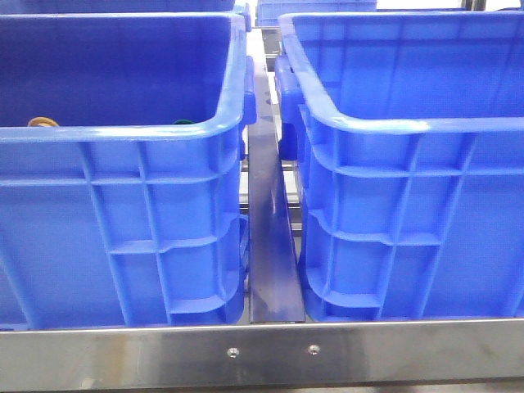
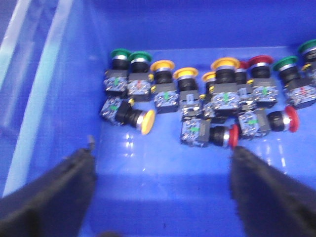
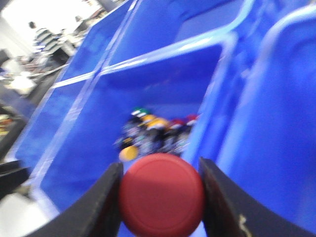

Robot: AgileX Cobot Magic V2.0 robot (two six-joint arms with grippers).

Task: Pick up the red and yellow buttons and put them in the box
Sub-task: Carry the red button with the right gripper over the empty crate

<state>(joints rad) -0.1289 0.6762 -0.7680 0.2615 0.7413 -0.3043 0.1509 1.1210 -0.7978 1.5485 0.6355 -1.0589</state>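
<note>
The right claw (image 3: 160,197) is clamped on a dark red round mushroom-head push button (image 3: 161,194), its two black fingers (image 3: 96,210) pressed against either side of the red cap. Beyond the held button, down in a large bright blue plastic crate (image 3: 163,94), lies a blurred cluster of push buttons (image 3: 155,131) with green, yellow and red caps; a single yellow cap sits nearest the claw. A second blue wall with a thick rolled rim runs alongside that crate, close beside the claw.

The left claw (image 2: 160,197) is spread wide and holds nothing, its dark fingers (image 2: 59,197) well apart above the bare blue floor of the crate (image 2: 163,197). Just ahead of its fingertips lie a yellow-orange mushroom-head button on its side (image 2: 129,114) and a red one on its side (image 2: 211,136) with a silver collar. Another red button (image 2: 274,120) lies a little farther out. Behind these stands a row of upright buttons against the crate wall: two green-capped ones (image 2: 129,60), then yellow, red and more green.

In the front view neither claw shows. Two ribbed blue crates stand side by side on a steel-edged table (image 1: 262,356), a narrow metal divider (image 1: 270,246) between them; a yellow cap (image 1: 42,122) and a green cap peep over the near rim of the left crate (image 1: 123,237), while the floor of the right crate (image 1: 409,229) is hidden.
</note>
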